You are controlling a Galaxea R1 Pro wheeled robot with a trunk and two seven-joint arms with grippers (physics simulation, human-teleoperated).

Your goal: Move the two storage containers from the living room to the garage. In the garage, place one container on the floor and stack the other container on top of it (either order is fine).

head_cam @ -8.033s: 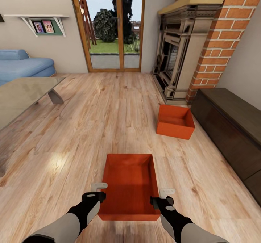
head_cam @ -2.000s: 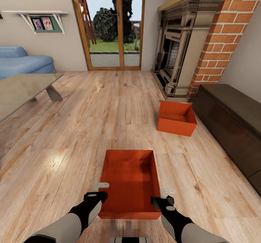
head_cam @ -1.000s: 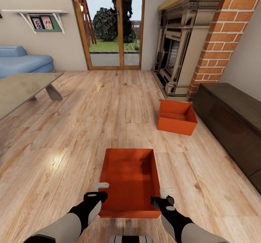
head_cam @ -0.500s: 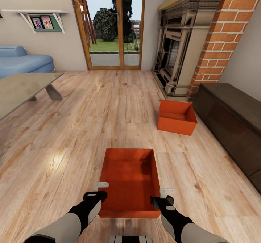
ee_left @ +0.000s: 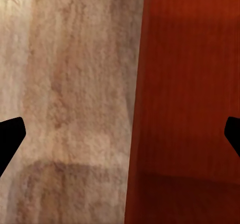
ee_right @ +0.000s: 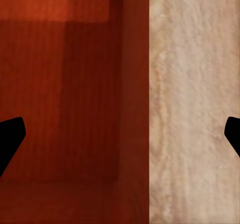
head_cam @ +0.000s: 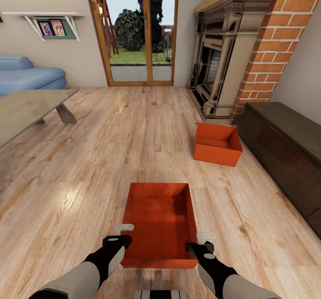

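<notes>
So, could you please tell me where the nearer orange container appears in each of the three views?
Head view: the nearer container sits low and central, between both grippers.
Left wrist view: its side wall straddled by the wide-apart fingers.
Right wrist view: its interior and opposite side wall, likewise straddled.
Shared landmark: the light wood plank floor bordering the container.

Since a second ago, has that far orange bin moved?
No. The far bin sits in the same spot beside the dark cabinet, below the fireplace.
</notes>
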